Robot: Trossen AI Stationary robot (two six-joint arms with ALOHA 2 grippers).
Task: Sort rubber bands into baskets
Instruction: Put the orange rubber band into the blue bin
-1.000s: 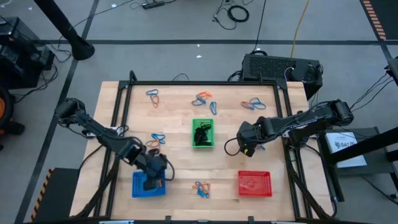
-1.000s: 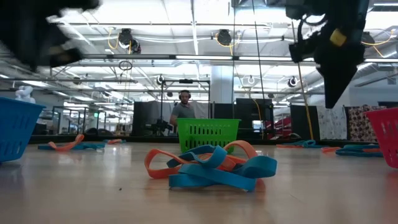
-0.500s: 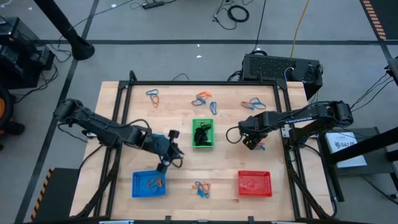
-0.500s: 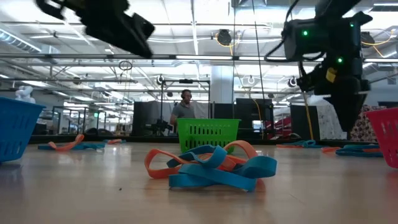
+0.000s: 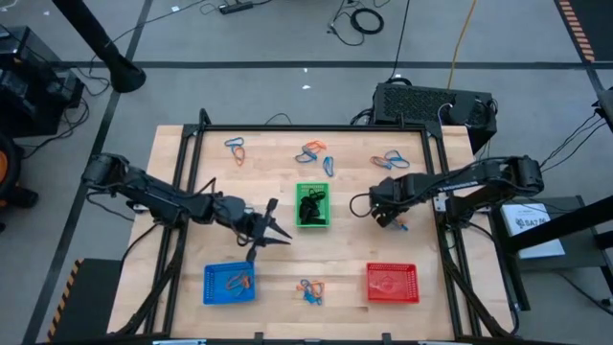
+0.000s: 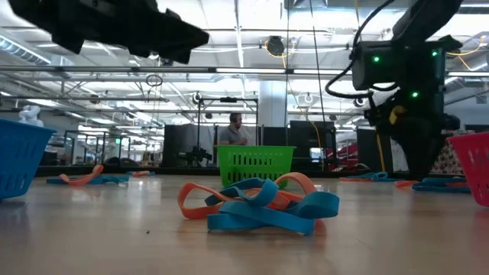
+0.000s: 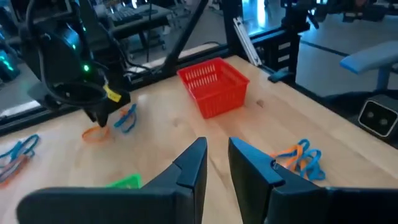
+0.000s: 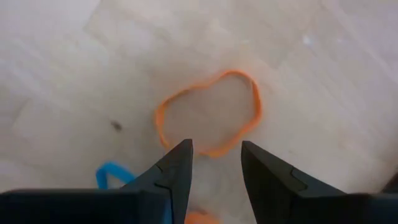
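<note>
My right pincer (image 8: pixel 214 165) stands open just above an orange rubber band (image 8: pixel 210 113) on the surface (image 5: pixel 354 254); my left pincer (image 5: pixel 273 228), also open, hangs beside the green basket (image 5: pixel 312 205).

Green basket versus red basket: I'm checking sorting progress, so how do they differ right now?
The green basket holds a dark clump of bands; no bands show in the red basket. The green one sits mid-table with its long side running front to back; the red one sits near the front edge, lying crosswise. Both are small mesh trays of like size.
</note>
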